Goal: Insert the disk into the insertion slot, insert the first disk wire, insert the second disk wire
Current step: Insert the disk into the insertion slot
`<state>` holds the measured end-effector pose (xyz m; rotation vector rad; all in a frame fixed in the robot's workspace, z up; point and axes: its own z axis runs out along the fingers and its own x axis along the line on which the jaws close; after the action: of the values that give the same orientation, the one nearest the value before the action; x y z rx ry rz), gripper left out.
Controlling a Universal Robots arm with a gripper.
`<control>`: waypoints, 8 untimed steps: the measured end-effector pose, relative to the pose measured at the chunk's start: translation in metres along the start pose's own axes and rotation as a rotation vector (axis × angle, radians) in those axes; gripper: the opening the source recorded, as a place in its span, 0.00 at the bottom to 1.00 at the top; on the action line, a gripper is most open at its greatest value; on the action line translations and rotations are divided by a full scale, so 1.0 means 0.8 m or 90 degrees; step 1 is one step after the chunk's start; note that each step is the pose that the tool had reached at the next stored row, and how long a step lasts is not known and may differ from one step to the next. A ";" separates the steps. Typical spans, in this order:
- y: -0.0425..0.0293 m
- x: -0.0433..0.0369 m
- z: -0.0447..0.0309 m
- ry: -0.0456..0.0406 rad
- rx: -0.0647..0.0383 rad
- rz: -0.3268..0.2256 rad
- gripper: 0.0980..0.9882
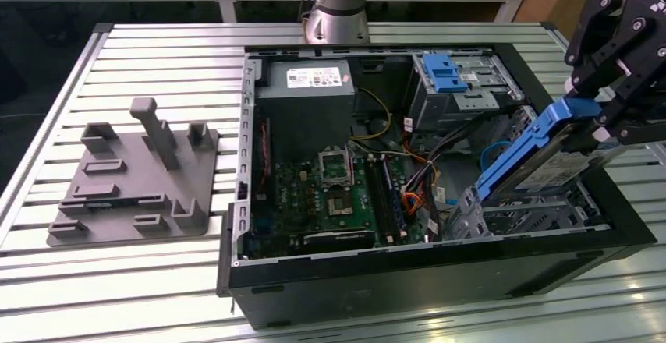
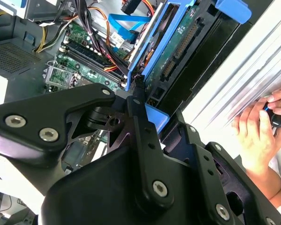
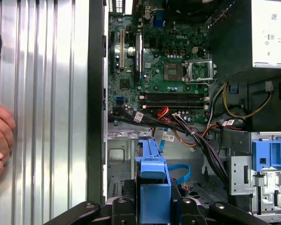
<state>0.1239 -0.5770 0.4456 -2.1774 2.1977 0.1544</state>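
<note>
On the slatted table, at the exterior view's left, lies a grey fixture plate; next comes the open computer case with its green motherboard, then the taller cage with the blue latch. At the exterior view's right the gripper is clamped on the upper end of the disk, which hangs steeply tilted, its lower end at the mouth of the insertion slot, not seated. The disk looks rigid, dense and shock-sensitive; its blue carrier frame seems the safe hold, clear of the bare circuit board in the second wrist view
</note>
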 end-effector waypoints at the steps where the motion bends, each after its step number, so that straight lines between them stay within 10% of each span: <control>1: 0.0000 0.000 0.0005 0.0000 0.000 0.000 0.30; 8: -0.0002 0.001 0.0050 0.0000 0.000 0.000 0.30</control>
<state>0.1239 -0.5773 0.4415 -2.1774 2.1977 0.1544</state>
